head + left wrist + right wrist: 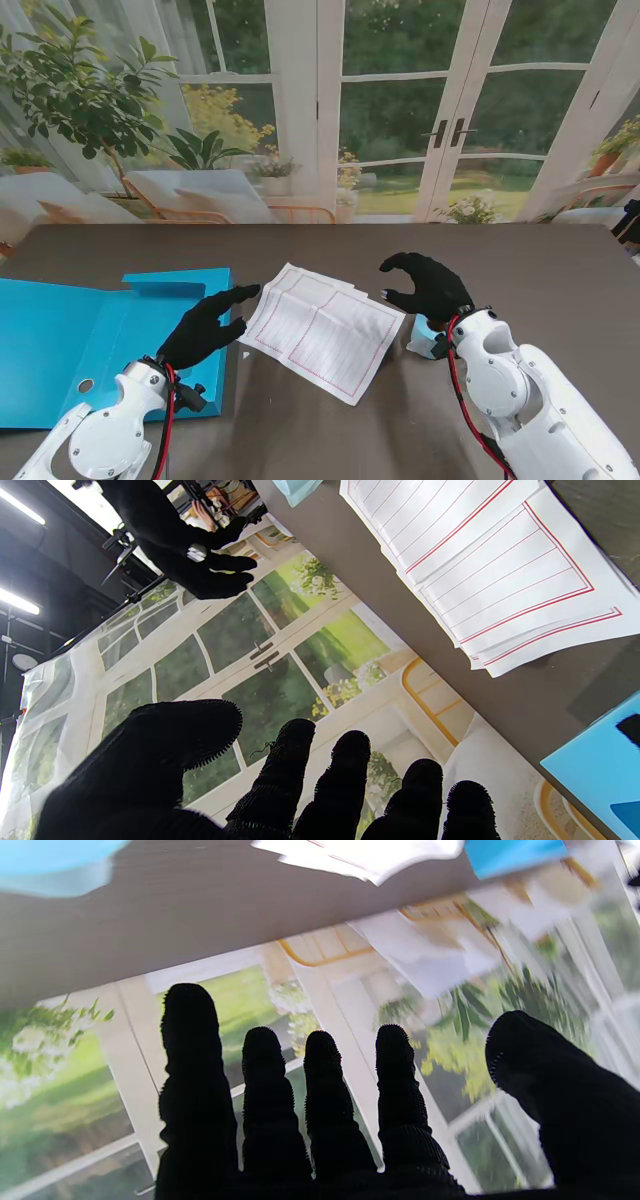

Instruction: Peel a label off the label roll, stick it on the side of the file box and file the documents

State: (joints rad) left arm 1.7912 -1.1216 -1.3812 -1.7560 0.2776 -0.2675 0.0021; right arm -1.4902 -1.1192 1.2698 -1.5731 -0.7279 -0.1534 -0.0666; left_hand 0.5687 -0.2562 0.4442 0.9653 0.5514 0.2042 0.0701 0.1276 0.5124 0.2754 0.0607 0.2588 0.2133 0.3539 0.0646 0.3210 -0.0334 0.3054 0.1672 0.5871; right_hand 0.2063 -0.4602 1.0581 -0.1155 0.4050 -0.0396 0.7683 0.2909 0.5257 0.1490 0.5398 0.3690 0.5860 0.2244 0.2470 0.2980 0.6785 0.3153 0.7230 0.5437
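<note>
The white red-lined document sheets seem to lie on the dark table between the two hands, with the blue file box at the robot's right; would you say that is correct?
Not quite: the flat blue file box lies at the robot's left, beside the left hand, as the stand view shows. The white red-lined document sheets do lie on the dark table between that hand and the right hand.

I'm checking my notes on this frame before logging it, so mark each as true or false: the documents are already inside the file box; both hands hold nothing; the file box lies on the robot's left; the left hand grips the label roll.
1. The documents are inside the file box. False: they lie on the table, beside it.
2. Both hands hold nothing. True: left hand and right hand are open.
3. The file box lies on the robot's left. True.
4. The left hand grips the label roll. False: the roll sits under the right wrist.
</note>
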